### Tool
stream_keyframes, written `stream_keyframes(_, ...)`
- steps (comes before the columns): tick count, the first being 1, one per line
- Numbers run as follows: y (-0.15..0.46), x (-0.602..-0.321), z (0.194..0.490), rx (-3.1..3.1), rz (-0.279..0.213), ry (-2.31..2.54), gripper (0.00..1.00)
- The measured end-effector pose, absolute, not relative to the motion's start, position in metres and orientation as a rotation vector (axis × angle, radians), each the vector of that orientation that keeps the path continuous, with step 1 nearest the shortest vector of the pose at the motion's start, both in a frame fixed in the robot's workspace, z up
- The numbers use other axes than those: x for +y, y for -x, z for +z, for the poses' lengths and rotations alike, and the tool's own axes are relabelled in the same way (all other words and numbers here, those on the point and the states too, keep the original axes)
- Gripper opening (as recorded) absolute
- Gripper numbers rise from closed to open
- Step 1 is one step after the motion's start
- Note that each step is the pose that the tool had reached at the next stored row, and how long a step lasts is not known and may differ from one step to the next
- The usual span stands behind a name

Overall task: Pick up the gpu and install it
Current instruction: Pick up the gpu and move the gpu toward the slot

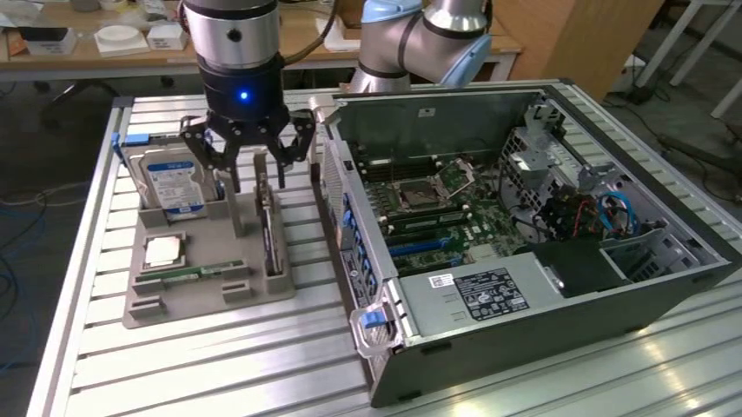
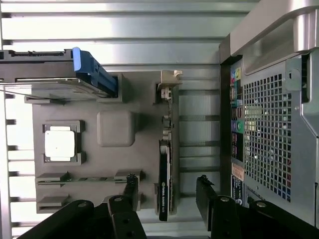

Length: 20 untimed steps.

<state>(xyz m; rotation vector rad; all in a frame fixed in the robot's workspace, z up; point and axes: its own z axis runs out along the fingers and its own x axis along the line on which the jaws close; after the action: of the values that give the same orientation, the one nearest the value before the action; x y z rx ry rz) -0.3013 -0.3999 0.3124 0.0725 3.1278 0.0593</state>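
Your slatted metal worktop [image 1: 232, 356] sits before cluttered wooden desks [image 1: 69, 56]. The gpu [image 1: 269, 233] stands on edge in the grey holder [image 1: 191, 291], long axis parallel to the computer case [image 1: 522, 287]. The fingers [image 2: 205, 194] are spread apart, flanking it.

I see a black claw [image 1: 257, 178] with a blue light, a dark gpu [image 1: 270, 234], a plain grey tray [image 1: 197, 304], a blue-and-white-labelled hard drive [image 1: 174, 184], and a ribbed silver counter [image 1: 208, 373].
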Motion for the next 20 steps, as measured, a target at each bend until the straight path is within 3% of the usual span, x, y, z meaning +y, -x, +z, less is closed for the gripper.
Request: stream_keyframes(20, 0.302, -0.4, 0.276, 3.128, 0.059, -0.073, 0.59)
